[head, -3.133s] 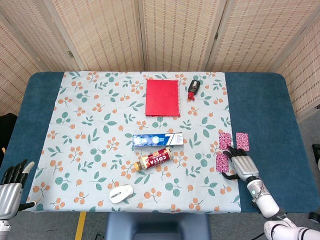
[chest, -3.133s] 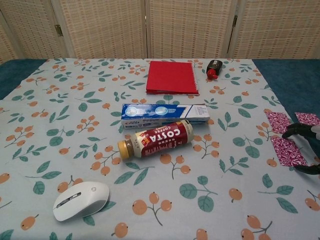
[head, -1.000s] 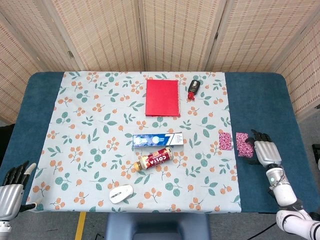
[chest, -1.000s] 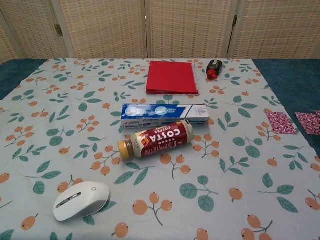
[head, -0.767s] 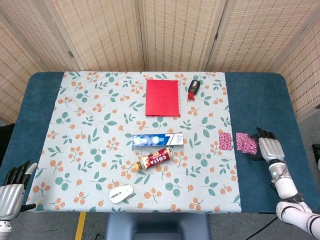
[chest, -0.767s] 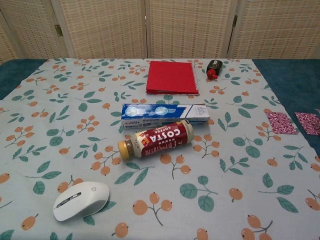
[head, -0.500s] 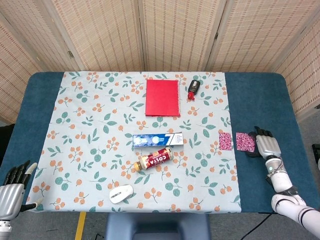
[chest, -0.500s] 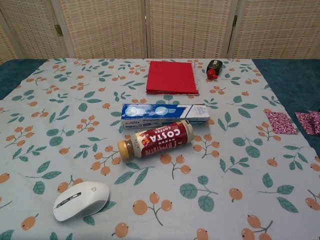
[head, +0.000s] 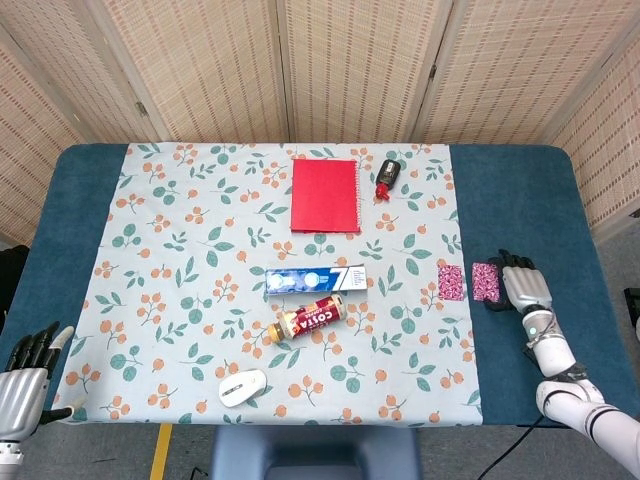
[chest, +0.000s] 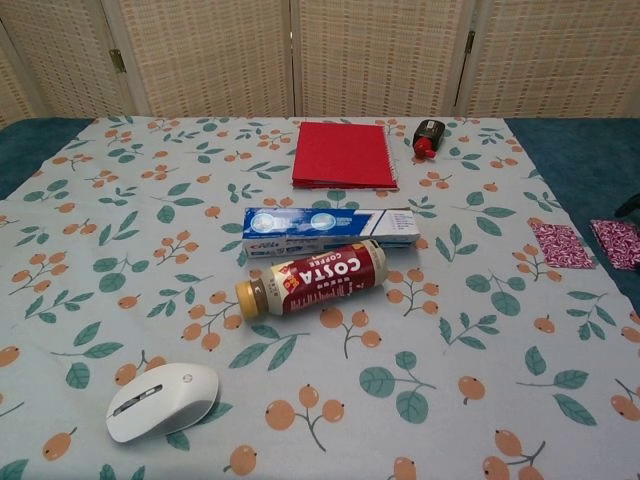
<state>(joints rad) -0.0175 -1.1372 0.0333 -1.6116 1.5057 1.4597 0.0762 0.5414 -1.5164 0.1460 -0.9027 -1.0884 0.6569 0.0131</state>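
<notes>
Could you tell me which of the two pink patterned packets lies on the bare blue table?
The right pink packet, beside the right hand; the other packet lies on the floral cloth.

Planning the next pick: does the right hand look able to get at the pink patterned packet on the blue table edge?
Probably yes. The right hand sits right beside the pink patterned packet, on its outer side, and nothing lies between them.

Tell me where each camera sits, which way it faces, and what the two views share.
Head view: high above the near table edge, looking steeply down on the whole table; left hand shows at the bottom left corner, right hand at the right, about mid-height.
Chest view: low at the near edge, looking across the cloth to the screen; at most a dark sliver of the robot at the right edge.
Shared: red notebook, toothpaste box, coffee bottle, mouse, pink packets.
</notes>
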